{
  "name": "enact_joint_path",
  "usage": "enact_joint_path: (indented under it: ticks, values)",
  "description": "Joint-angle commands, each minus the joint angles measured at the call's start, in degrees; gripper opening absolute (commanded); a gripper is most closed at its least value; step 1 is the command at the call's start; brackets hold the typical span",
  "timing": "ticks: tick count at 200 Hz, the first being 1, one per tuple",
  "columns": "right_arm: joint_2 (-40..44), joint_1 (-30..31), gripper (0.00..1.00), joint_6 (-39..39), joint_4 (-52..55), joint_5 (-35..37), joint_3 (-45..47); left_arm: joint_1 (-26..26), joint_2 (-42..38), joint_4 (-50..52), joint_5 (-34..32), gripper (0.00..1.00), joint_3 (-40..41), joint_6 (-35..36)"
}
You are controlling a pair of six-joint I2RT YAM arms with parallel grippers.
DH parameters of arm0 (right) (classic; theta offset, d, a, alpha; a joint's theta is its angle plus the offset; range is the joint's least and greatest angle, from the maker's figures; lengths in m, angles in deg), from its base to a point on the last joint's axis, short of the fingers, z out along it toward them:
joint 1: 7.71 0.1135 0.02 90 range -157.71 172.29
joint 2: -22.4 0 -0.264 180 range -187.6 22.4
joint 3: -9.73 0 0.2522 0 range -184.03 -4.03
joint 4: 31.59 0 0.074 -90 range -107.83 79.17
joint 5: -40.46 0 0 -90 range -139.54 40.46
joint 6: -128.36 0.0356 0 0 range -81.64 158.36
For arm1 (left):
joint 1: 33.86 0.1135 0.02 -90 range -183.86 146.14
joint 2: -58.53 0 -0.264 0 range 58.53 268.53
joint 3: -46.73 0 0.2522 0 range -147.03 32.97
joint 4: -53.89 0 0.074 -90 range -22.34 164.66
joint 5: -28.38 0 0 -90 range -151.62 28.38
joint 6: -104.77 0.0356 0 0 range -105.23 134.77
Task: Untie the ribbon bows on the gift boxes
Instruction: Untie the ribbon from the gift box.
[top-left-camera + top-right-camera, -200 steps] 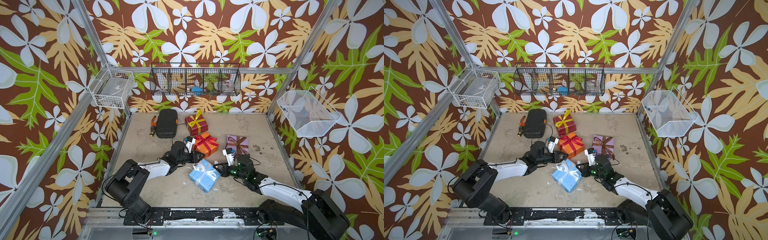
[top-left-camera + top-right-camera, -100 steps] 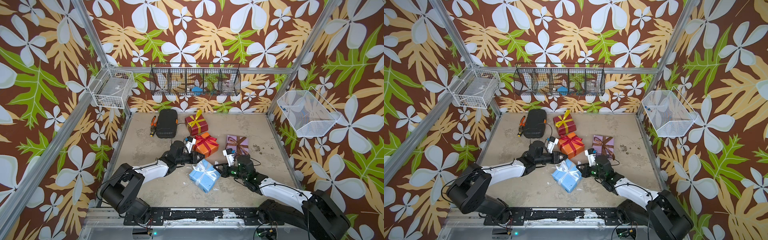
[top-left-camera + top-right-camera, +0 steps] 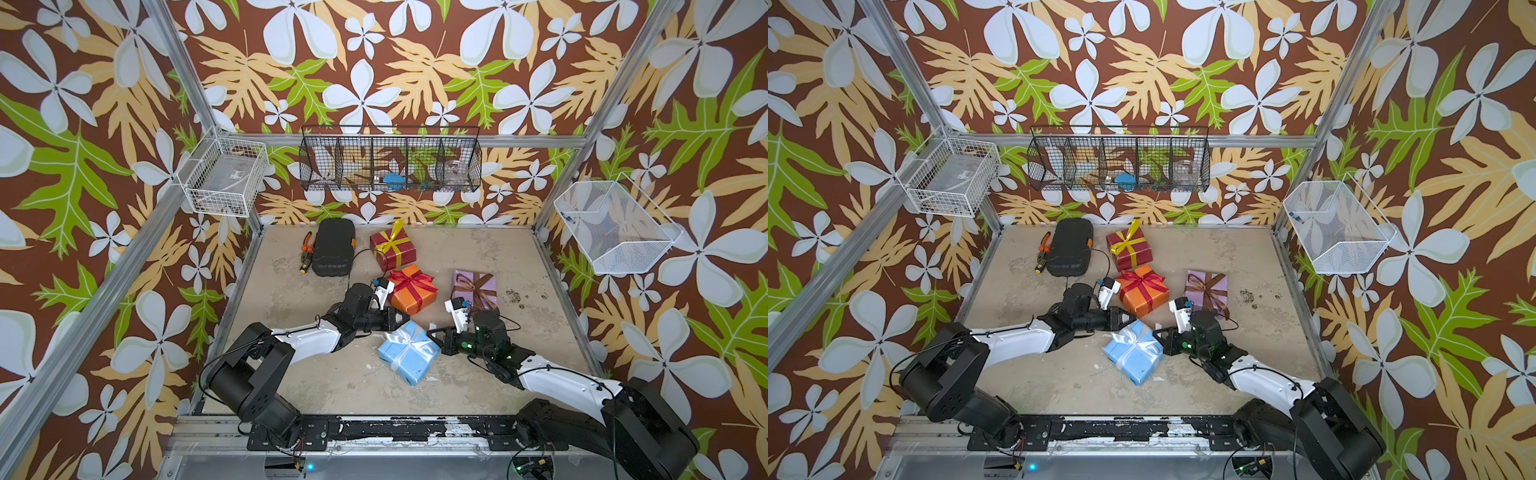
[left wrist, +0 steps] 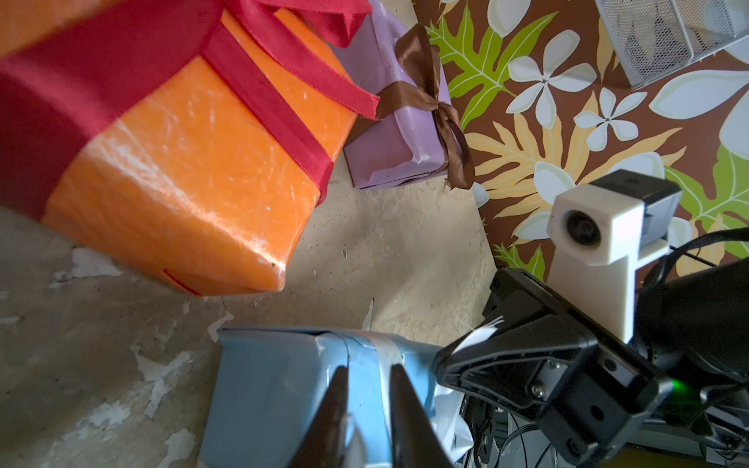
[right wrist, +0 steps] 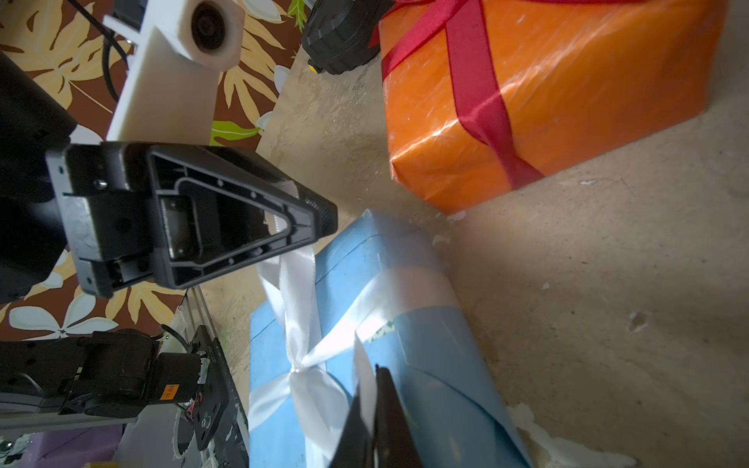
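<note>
Left gripper [image 3: 405, 319] partly open and closing, right gripper [image 3: 430, 332] clamped, tips facing.

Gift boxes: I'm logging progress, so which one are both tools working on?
The light blue box with the white ribbon, nearest the robot; the right gripper grips that ribbon, the left is still closing on it.

Orange box [image 5: 567, 93] glossy paper; white ribbon [image 5: 300, 308] satin sheen; floor [image 5: 608, 283] rough, matt.

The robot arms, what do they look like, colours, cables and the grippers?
Both arms have bulky black joints and glossy white forearm shells, with thin black cables looping alongside. The left gripper and right gripper are black, triangular and ribbed. Each wrist carries a white block camera; green lights glow on the right wrist.
</note>
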Motion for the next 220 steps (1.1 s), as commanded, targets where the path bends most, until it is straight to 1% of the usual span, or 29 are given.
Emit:
enact_joint_path:
  ticks: [1, 52, 66, 90, 115, 125, 140, 176, 205, 220]
  values:
    - [0.2, 0.0, 0.00, -0.4, 0.1, 0.9, 0.1, 0.0, -1.4, -0.5, -0.9, 0.00, 0.3, 0.8]
    - [0.3, 0.0, 0.00, -0.4, -0.1, 1.1, 0.3, 0.0, -4.4, -0.5, -5.6, 0.00, 2.0, 0.7]
    - [0.4, 0.0, 0.00, -1.2, 1.4, 1.8, -0.2, 0.0, -4.9, -0.6, -6.6, 0.00, 2.6, 0.6]
    - [2.4, 0.0, 0.00, -2.3, 5.9, 6.5, -1.3, 0.3, -6.2, -1.5, -10.3, 0.00, 5.0, 0.2]
    - [6.8, -0.6, 0.00, -3.3, 10.2, 11.7, -1.5, 2.1, -8.2, -3.2, -11.9, 0.00, 8.5, -1.6]
    - [8.6, -1.6, 0.00, -3.8, 11.5, 13.0, -1.4, 3.1, -9.4, -3.8, -12.6, 0.00, 10.0, -2.0]
    - [10.7, -3.7, 0.00, -4.3, 12.8, 13.1, -0.8, 4.2, -11.1, -3.0, -14.0, 0.00, 11.1, -1.6]
    - [14.0, -8.0, 0.00, -7.0, 17.6, 15.3, -0.6, 7.1, -15.8, -1.0, -17.3, 0.00, 13.8, -1.4]
    - [17.6, -11.9, 0.00, -8.6, 21.7, 16.9, -1.5, 10.7, -21.0, 0.6, -20.2, 0.00, 16.4, -1.9]
    - [20.1, -14.4, 0.00, -8.9, 23.2, 17.3, -1.7, 13.0, -23.5, 1.2, -20.6, 0.00, 17.9, -2.3]
